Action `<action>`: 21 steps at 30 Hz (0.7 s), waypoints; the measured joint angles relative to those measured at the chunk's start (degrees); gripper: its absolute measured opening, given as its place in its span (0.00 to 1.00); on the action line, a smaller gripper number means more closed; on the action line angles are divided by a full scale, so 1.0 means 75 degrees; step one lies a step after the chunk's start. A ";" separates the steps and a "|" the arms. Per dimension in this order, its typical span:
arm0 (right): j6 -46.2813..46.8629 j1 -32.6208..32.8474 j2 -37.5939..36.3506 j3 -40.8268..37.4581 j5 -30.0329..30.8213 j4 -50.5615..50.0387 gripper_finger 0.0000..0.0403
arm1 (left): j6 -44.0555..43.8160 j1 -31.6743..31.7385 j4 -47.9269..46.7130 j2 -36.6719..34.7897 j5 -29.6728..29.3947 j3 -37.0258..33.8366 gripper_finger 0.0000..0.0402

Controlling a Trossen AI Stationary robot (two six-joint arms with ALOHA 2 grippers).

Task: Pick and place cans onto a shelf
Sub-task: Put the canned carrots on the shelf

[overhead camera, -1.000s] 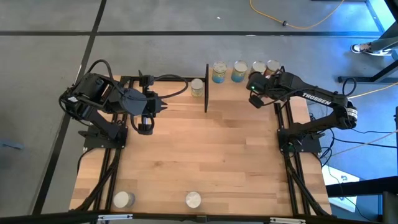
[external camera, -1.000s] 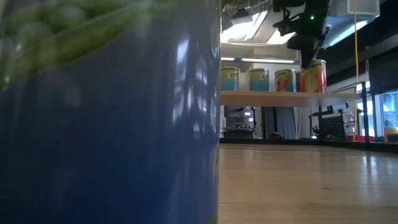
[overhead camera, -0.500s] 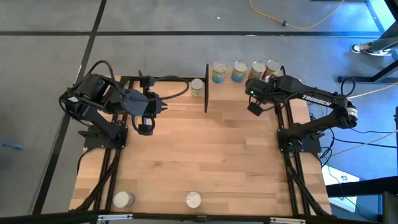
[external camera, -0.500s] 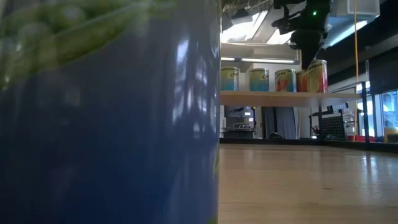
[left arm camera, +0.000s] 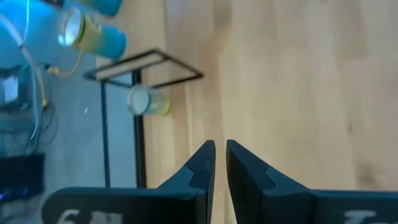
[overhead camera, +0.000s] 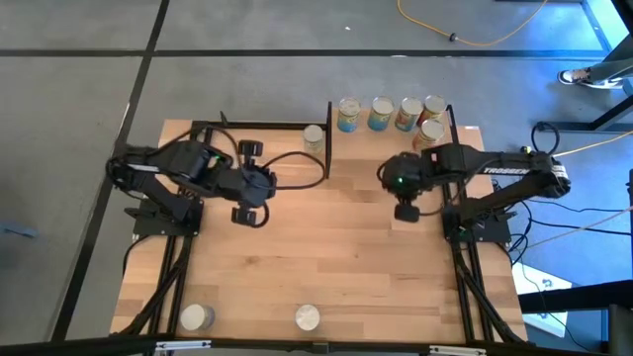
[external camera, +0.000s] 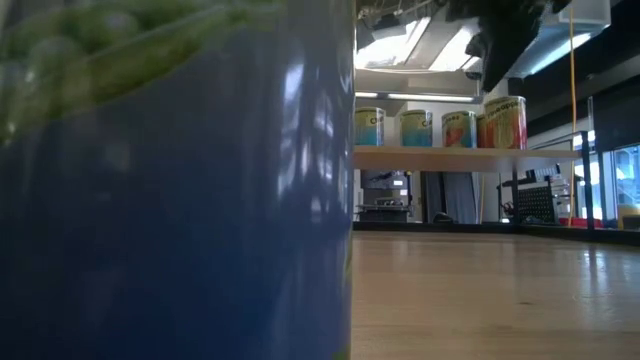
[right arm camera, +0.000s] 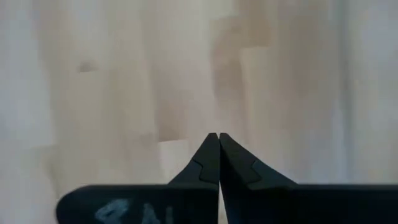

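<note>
Cans [overhead camera: 381, 113] stand in a row on the shelf [overhead camera: 465, 133] at the table's far edge in the high view, one [overhead camera: 314, 138] beyond the black post and two [overhead camera: 197, 316] waiting at the near edge, while the right gripper [overhead camera: 406, 212], empty like the left, has swung from the shelf toward mid-table, probably to fetch more. Low down, a blue can [external camera: 175, 200] fills the foreground, and the arm seen above the shelved cans has lifted clear. Wrist views show left fingers [left arm camera: 202, 167] barely parted and right fingers [right arm camera: 210, 158] pressed together, over bare wood.
</note>
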 joint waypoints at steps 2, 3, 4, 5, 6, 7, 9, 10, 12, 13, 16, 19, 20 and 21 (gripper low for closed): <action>-0.0020 0.0304 -0.0002 0.0000 -0.0199 0.0015 0.00 | -0.0063 0.0142 0.0000 0.0000 -0.0014 -0.0251 0.08; -0.0027 0.0455 0.0000 0.0000 -0.0255 0.0023 0.00 | -0.0083 0.0233 0.0002 0.0000 -0.0012 -0.0370 0.08; -0.0028 0.0605 0.0000 0.0000 -0.0302 0.0024 0.00 | -0.0062 0.0318 0.0001 0.0000 -0.0012 -0.0493 0.08; -0.0028 0.0757 -0.0001 0.0000 -0.0327 0.0025 0.00 | 0.0061 0.0402 0.0003 0.0000 -0.0020 -0.0623 0.08; -0.0030 0.0904 -0.0001 0.0000 -0.0374 0.0024 0.00 | 0.0256 0.0491 0.0000 0.0000 -0.0029 -0.0755 0.08; -0.0040 0.1045 -0.0001 0.0002 -0.0446 0.0024 0.00 | 0.0468 0.0584 0.0002 0.0000 -0.0034 -0.0876 0.08; -0.0048 0.1334 -0.0014 0.0003 -0.0544 0.0026 0.00 | 0.0756 0.0783 0.0044 0.0000 -0.0083 -0.1101 0.08; -0.0045 0.1471 -0.0038 0.0002 -0.0542 0.0025 0.00 | 0.0834 0.0883 0.0100 0.0000 -0.0100 -0.1200 0.08; -0.0045 0.1710 -0.0123 0.0011 -0.0542 0.0017 0.00 | 0.1043 0.1096 0.0275 0.0000 -0.0102 -0.1375 0.08; -0.0045 0.1809 -0.0171 0.0051 -0.0541 0.0001 0.00 | 0.1232 0.1214 0.0429 0.0000 -0.0103 -0.1475 0.08; -0.0053 0.2080 -0.0320 0.0322 -0.0505 -0.0008 0.00 | 0.1970 0.1596 0.1296 0.0005 -0.0022 -0.1827 0.08; -0.0118 0.2274 -0.0504 0.0746 -0.0087 -0.0062 0.00 | 0.2972 0.1998 0.2045 0.0000 0.0374 -0.2085 0.08; -0.0125 0.2315 -0.0579 0.0879 0.0133 -0.0138 0.00 | 0.3409 0.2135 0.2267 -0.0006 0.0581 -0.2212 0.08; -0.0114 0.2346 -0.0639 0.1018 0.0373 -0.0246 0.01 | 0.3773 0.2266 0.2477 -0.0005 0.0793 -0.2351 0.08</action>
